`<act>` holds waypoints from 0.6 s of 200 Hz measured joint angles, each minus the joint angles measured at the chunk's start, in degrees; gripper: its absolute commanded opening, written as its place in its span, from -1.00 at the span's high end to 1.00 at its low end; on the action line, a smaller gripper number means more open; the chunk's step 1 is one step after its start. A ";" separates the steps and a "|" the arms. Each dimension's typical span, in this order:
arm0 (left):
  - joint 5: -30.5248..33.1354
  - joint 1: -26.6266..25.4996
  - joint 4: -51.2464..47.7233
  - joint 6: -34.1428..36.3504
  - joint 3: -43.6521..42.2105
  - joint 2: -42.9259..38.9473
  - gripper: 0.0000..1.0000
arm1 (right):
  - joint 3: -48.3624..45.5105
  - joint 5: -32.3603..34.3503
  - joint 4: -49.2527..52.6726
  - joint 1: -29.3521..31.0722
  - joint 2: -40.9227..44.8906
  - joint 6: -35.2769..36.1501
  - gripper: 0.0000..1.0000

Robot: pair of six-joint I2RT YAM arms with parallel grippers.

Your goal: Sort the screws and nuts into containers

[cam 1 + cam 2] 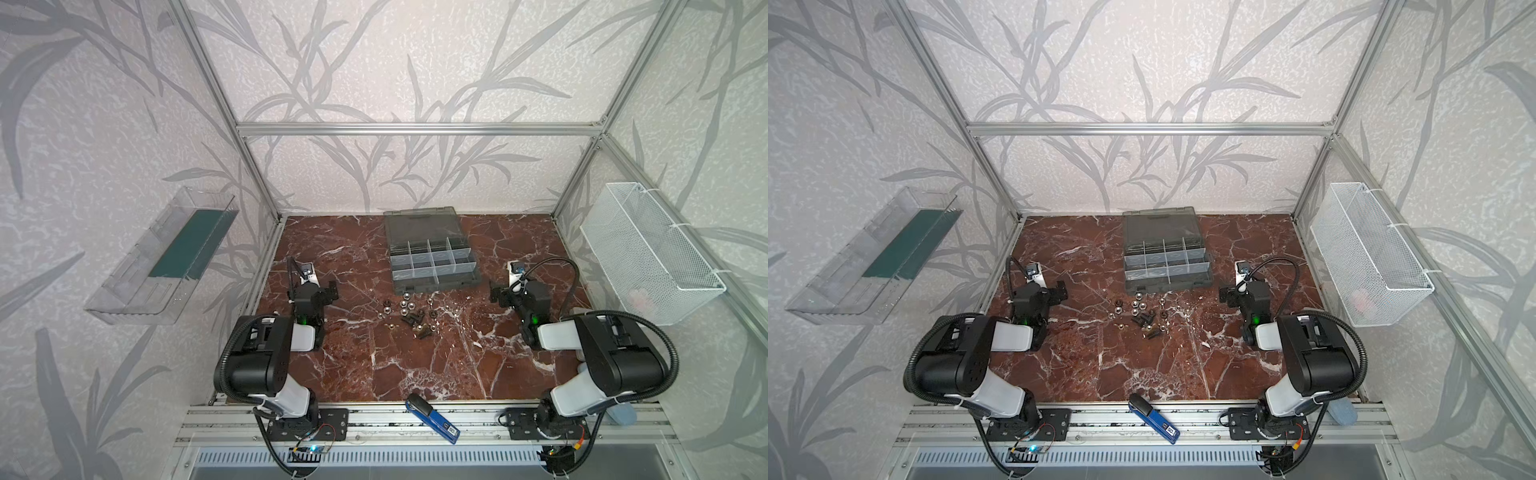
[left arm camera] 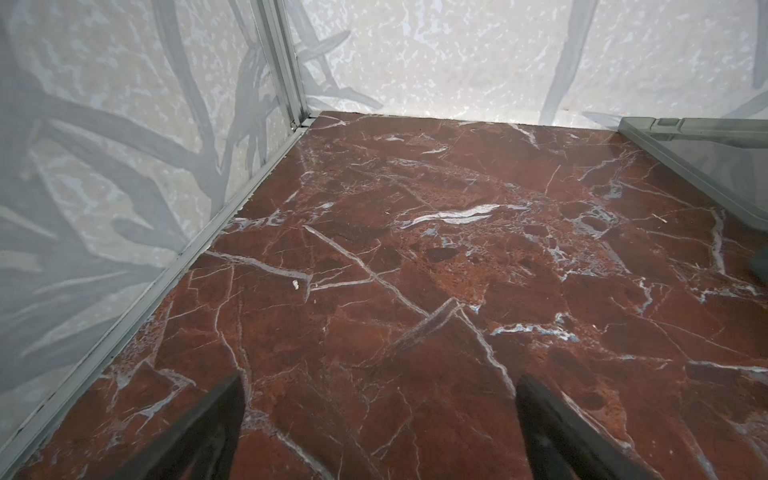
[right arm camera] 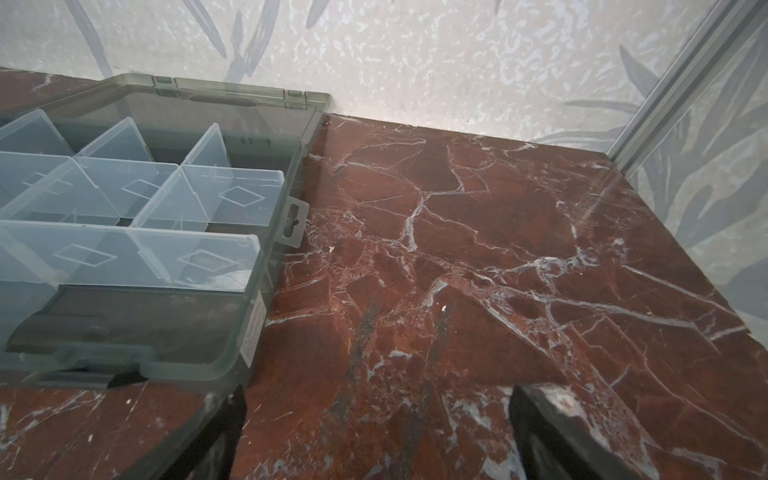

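Red-brown marble with white veins covers the desk [image 1: 415,374], and grey leaf wallpaper [image 1: 395,62] stands behind it. At the back middle of the desk lies a flat grey organiser case [image 1: 436,283], its smoky lid [image 1: 419,226] opened toward the back wall. The containers [image 1: 432,259] are small rectangular cells with pale translucent dividers. Just in front of the case the nuts [image 1: 405,305] lie scattered: tiny hexagonal rings, mostly shiny silver. On the near side of this group lie the screws [image 1: 417,326], short dark bolts, close together.

The left hand [image 1: 330,291] is low over the desk at the left of the group, well apart from it. In the left wrist view its dark fingers [image 2: 216,415] stand wide apart over bare marble. The right hand [image 1: 496,293] is low on the right side, near the front right corner of the case. Its fingers [image 3: 552,424] are also wide apart over bare marble.
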State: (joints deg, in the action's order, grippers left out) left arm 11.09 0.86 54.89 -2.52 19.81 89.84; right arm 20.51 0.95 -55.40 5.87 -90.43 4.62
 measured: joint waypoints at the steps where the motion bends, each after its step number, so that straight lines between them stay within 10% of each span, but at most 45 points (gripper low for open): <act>1: 0.00 0.00 0.00 0.00 0.00 0.00 -0.99 | 0.00 0.00 0.00 0.00 0.00 0.00 -0.98; 120: 0.00 0.00 0.00 0.00 0.00 0.00 -0.99 | 0.00 2.49 -0.52 1.38 0.00 0.81 -0.98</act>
State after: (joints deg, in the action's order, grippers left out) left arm 11.09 0.86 54.89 -2.52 19.81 89.84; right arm 20.51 3.44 -55.92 7.25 -90.43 5.43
